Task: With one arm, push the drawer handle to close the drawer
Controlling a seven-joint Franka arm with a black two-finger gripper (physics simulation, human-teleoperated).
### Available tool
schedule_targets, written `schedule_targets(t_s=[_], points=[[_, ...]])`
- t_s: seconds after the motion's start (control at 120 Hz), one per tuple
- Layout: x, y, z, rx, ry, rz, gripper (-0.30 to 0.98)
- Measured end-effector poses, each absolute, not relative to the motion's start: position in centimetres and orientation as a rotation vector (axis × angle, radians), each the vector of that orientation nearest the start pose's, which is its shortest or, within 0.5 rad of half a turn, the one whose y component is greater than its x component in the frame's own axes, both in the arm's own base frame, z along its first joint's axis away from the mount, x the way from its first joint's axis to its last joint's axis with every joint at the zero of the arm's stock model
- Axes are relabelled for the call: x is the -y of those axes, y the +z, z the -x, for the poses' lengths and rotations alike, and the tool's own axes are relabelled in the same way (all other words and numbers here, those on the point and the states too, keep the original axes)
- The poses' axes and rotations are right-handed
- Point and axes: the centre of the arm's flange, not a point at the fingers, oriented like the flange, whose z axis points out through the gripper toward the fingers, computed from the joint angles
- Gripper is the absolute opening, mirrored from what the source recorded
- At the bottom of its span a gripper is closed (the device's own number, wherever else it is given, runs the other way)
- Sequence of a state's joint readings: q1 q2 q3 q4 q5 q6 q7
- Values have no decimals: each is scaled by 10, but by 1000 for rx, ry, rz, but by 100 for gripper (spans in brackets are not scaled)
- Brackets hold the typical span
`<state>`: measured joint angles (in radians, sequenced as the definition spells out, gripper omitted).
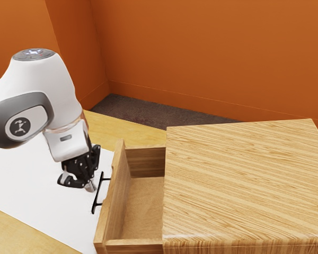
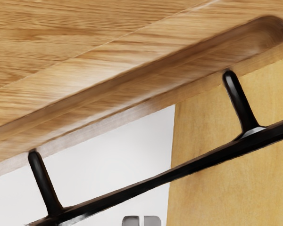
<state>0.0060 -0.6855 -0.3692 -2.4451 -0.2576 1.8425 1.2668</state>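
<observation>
Seen open: the drawer [image 1: 116, 182], with the closed end effector [image 1: 90, 186] just beside its handle [image 1: 97, 192]

Found the drawer standing out from the wooden cabinet [image 1: 244, 180], toward the exterior view's left, with a good part of its inner bottom in sight. Saw the end effector pointing down on the outer side of the black handle, its two tips closed together, with a thin gap in the wrist view. Noted these tips opposite the stretch of bar between the two posts [image 2: 239, 101], on the side away from the drawer front. Saw a small space there between tips and bar in the wrist view, but could not tell for certain about light contact. Noticed also a white sheet [image 1: 26, 180] under the handle, on the yellow wooden tabletop [image 1: 32, 233]. Saw, behind the cabinet, a dark floor [image 1: 143, 112] and orange walls [image 1: 201, 53]
</observation>
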Motion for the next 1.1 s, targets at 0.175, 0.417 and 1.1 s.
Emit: schedule_targets(t_s=[0.175, 0.417, 1.1], points=[[178, 524, -335, -2156, -115, 2263, -10], [194, 525, -339, -2186, -136, 2231, -10], [228, 523, -359, -2269, -165, 2176, -10]])
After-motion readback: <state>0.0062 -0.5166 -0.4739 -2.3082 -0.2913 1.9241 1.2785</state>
